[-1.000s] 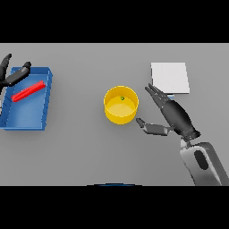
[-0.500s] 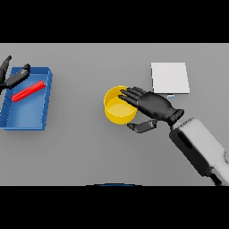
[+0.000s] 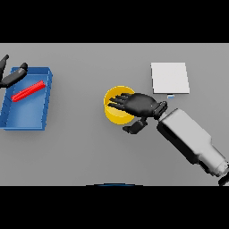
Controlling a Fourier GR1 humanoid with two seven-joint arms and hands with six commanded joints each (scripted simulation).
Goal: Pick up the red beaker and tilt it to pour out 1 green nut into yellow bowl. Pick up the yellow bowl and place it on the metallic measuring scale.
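The right hand (image 3: 139, 104) lies flat over the yellow bowl (image 3: 115, 112), its fingers straight and fanned toward the left rim, so most of the bowl's inside is covered and whatever sits in it cannot be made out. The thumb hangs down at the near side, just off the bowl's rim; whether it touches the wall is hard to tell. Only the bowl's left, far and near rim peek out from under the fingers. Behind the hand's wrist, up and to the right of it, the metallic measuring scale (image 3: 169, 78) lies flat on the grey table (image 3: 80, 152), a pale square with a small mark at its near edge, clear of the bowl. Far off to the left of that hand, the blue tray (image 3: 26, 120) holds the red beaker (image 3: 28, 91), which lies on its side, slanted across the tray's far half. The left hand (image 3: 13, 76) is cut by the picture's edge at the tray's far left corner; its dark fingers look loosely spread and reach toward the beaker's end without closing on it.
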